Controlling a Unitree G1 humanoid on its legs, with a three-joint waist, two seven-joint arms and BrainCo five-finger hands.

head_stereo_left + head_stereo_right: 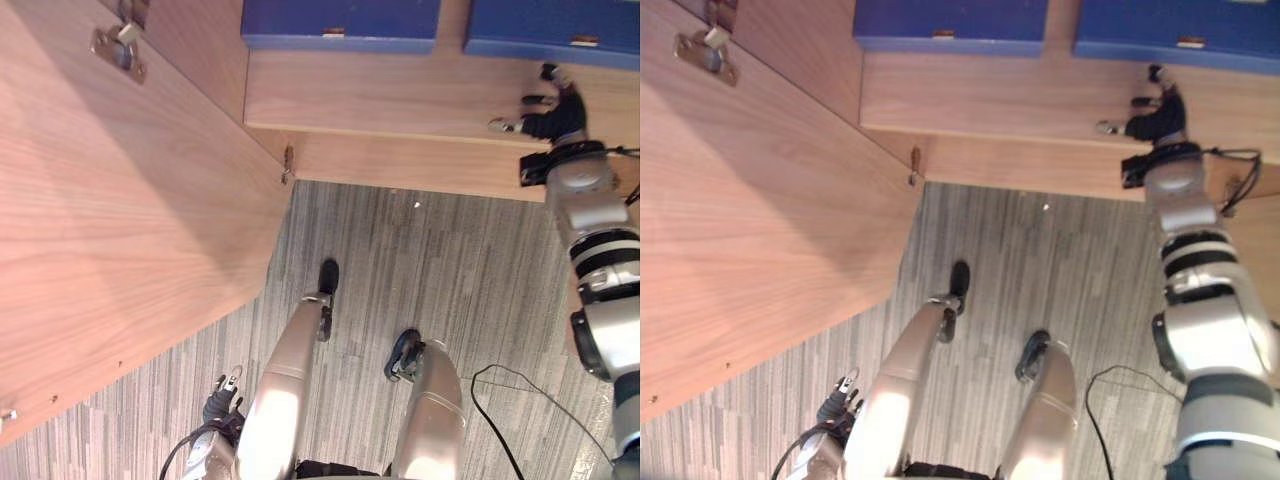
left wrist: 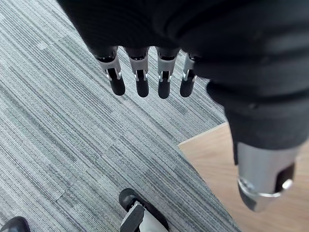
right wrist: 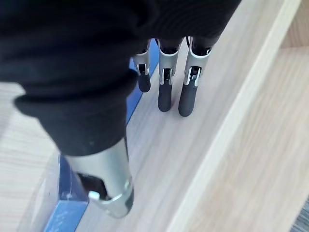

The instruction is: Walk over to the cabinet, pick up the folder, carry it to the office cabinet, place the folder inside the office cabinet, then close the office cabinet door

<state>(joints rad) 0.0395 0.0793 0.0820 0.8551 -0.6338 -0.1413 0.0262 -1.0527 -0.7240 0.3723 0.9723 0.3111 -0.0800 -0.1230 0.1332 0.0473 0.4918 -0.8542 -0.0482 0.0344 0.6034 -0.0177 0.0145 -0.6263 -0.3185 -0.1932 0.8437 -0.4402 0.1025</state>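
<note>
folder (image 1: 553,22) blue, tan label (image 1: 585,41); right hand (image 1: 552,115) beside, fingers (image 3: 164,94) straight

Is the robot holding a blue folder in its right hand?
No, the right hand has straight fingers above the wooden shelf, with the blue folder lying beside it, ungrasped.

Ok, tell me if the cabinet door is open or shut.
Open. The door stands swung out, hinge exposed, with blue folders showing on the shelf.
</note>
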